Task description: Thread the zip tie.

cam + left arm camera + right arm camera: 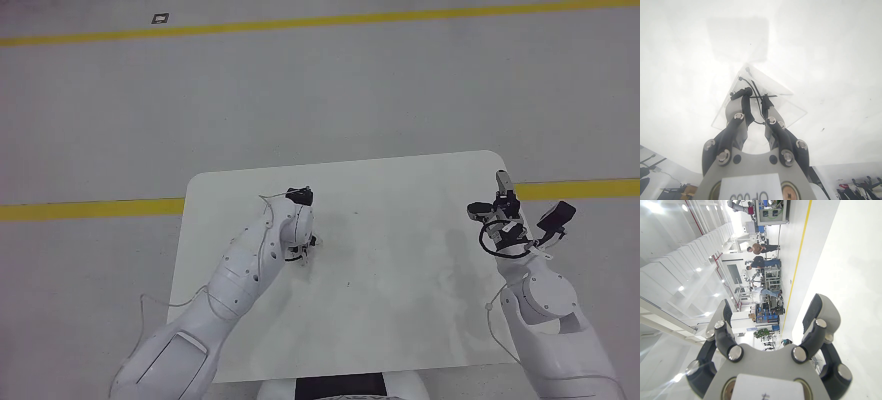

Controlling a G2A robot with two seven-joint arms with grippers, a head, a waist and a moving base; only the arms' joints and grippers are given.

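**Position.** The left pincer (755, 96) is standing over the clear tray (791, 111), which is lying on the white surface (400, 300). Its fingertips (766, 101) are reaching down into the tray and standing slightly apart, released and clenching nothing. A black zip tie (773, 96) is lying in the tray. Its thin strap is running straight across the gap from one fingertip to the other and on past it. Further zip ties (743, 79) are lying deeper in the tray, one of them crossing that strap. The right pincer (771, 300) is hanging well apart from the tray, spread wide and grasping nothing.

**Step in hand, as judged.** The left pincer is picking one strap out of the tray.
- The strap appears to be lying along the closing line, so closing now is likely to push it rather than pinch it.
- Turning the wrist until the pads are facing the strap's flat sides is advisable.
- Closing on that strap alone, clear of the crossing tie and the tray wall, should keep the others from lifting with it.
- Whether the tips are touching the tray floor cannot be told.
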